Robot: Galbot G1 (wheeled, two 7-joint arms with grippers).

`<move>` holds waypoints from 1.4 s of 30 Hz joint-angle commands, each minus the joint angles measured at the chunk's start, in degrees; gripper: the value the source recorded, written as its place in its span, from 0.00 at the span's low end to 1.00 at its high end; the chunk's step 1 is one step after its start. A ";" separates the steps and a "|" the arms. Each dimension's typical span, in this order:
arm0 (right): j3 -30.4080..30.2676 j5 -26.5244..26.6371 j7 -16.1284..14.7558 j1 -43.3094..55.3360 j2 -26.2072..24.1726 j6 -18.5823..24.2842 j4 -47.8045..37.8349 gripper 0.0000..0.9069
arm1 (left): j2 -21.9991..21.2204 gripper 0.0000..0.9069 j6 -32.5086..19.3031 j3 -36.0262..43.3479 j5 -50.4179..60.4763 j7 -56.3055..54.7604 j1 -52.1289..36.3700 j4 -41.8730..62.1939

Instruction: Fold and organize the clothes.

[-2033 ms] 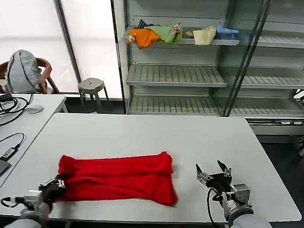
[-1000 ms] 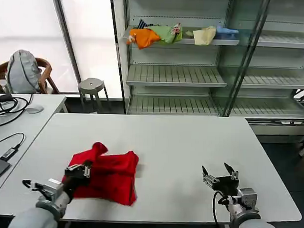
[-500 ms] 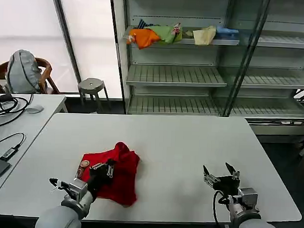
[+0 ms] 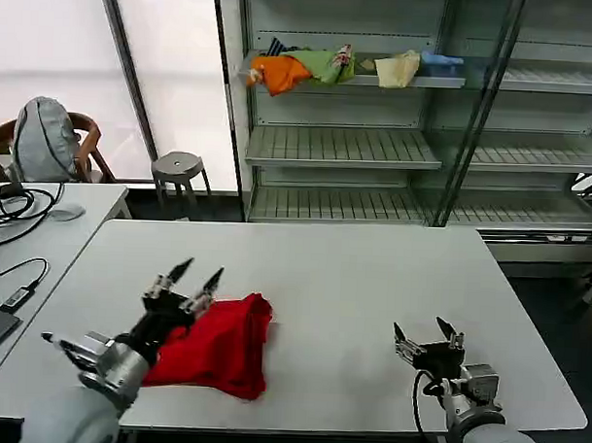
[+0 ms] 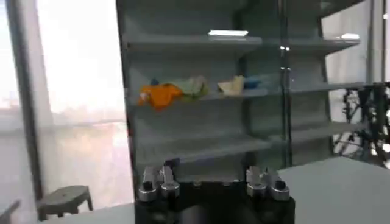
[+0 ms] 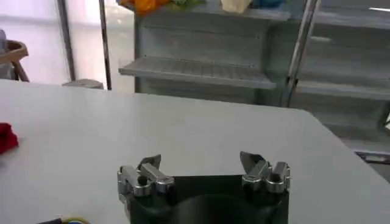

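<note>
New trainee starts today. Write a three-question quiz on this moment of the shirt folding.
1. True or false: the left gripper is clamped on the red T-shirt.
2. Where does the right gripper sit? A) on the shelf B) over the table's near right part C) on the shirt
3. Fill in: the shirt lies folded on the white ___.

Key: 1 false, it is open above the shirt; 2 B; 3 table.

The far-left part of the red T-shirt (image 4: 219, 350) is covered by the left gripper (image 4: 185, 285) and its arm. In the right wrist view, the T-shirt (image 6: 7, 137) is cut off by the edge. Its print cannot be made out.
</note>
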 commanded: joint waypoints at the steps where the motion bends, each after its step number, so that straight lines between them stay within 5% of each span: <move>1: -0.64 -0.03 -0.03 0.69 -0.26 0.02 -0.58 1.00 | 1.67 1.00 0.82 -12.92 -1.06 -3.23 8.84 6.33; 12: -1.90 -0.27 -0.02 0.98 0.04 0.04 -0.75 1.00 | -0.31 1.00 4.62 -7.27 -5.28 -3.78 9.39 12.33; 31: -3.57 -1.20 0.06 0.96 0.32 0.04 -0.69 1.00 | -1.90 0.99 1.69 -0.15 -0.69 -7.54 5.92 18.33; 32: -3.59 -1.21 0.07 0.90 0.32 0.04 -0.64 1.00 | -1.90 0.39 1.69 -0.15 -0.89 -7.81 5.92 18.35; 34: -3.73 -1.30 0.07 0.83 0.34 0.03 -0.57 1.00 | -1.90 0.02 1.81 -0.15 -1.51 -8.29 6.06 18.32; 42: -4.15 -1.52 0.13 0.79 0.39 0.03 -0.34 1.00 | -2.36 0.02 1.64 0.01 -3.65 -6.96 6.83 18.03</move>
